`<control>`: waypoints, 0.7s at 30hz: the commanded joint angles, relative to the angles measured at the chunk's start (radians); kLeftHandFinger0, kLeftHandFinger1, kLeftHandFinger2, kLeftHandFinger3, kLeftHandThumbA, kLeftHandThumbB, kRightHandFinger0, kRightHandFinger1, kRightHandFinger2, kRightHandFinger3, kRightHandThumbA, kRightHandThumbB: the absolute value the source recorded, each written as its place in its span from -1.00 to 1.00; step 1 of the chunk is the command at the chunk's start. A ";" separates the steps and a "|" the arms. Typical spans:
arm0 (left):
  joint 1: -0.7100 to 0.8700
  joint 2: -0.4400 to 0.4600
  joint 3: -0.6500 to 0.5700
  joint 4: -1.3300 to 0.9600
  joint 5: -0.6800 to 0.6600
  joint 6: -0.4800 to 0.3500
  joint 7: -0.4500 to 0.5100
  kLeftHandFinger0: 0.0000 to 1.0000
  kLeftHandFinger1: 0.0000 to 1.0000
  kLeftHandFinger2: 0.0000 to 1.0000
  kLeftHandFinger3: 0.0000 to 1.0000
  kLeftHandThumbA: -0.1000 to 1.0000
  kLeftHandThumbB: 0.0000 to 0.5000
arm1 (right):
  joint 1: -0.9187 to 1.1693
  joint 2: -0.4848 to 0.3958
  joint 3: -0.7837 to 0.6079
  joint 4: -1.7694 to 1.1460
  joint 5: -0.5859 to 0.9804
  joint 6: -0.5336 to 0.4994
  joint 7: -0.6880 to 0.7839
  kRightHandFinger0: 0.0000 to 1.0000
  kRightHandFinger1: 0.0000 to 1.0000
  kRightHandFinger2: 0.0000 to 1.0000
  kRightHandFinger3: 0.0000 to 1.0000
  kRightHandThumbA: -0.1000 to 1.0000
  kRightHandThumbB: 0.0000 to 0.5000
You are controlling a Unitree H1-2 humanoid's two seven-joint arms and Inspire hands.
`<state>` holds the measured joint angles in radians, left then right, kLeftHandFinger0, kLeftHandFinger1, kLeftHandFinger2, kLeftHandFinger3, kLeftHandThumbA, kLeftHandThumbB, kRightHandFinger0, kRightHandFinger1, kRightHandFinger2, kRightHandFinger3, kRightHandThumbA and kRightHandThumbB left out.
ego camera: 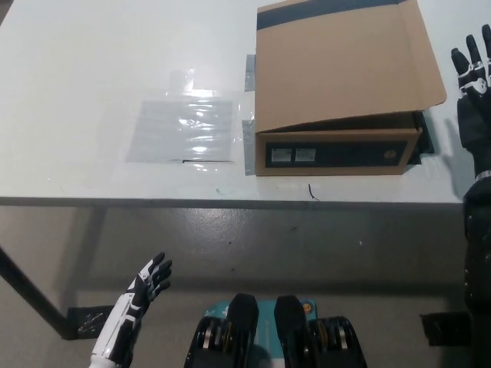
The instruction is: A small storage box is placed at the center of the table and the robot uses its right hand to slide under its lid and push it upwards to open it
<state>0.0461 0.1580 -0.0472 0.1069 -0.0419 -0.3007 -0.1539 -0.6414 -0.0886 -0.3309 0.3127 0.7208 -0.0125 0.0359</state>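
White table [92, 61] under glare, grey floor below its near edge. Brown cardboard storage box [337, 149] toward table's right-centre, near front edge; dark front panel with two small pale labels at left. Lid [345, 65] flat brown, sloping, lifted slightly at front right corner, dark strip along far edge. Clear plastic sheet [184, 126] taped flat left of box. Right hand [474, 77] black, raised right of box, apart from lid, fingers spread, holding nothing. Left hand [149, 284] white, low at lower left below table edge, fingers apart, empty.
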 commanded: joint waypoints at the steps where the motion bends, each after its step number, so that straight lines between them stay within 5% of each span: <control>1: -0.013 0.007 0.002 -0.029 -0.005 -0.020 -0.011 1.00 1.00 1.00 1.00 1.00 0.18 | -0.062 -0.013 -0.018 0.015 -0.007 -0.065 0.053 1.00 1.00 1.00 1.00 1.00 0.38; 21: -0.007 0.006 0.000 -0.025 -0.007 -0.034 -0.013 1.00 1.00 1.00 1.00 1.00 0.07 | -0.074 0.013 -0.057 0.076 0.019 -0.077 0.083 1.00 1.00 1.00 1.00 1.00 0.40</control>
<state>0.0461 0.1580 -0.0470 0.1073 -0.0439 -0.3012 -0.1543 -0.6506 -0.0804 -0.3755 0.3906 0.7225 -0.0476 0.0766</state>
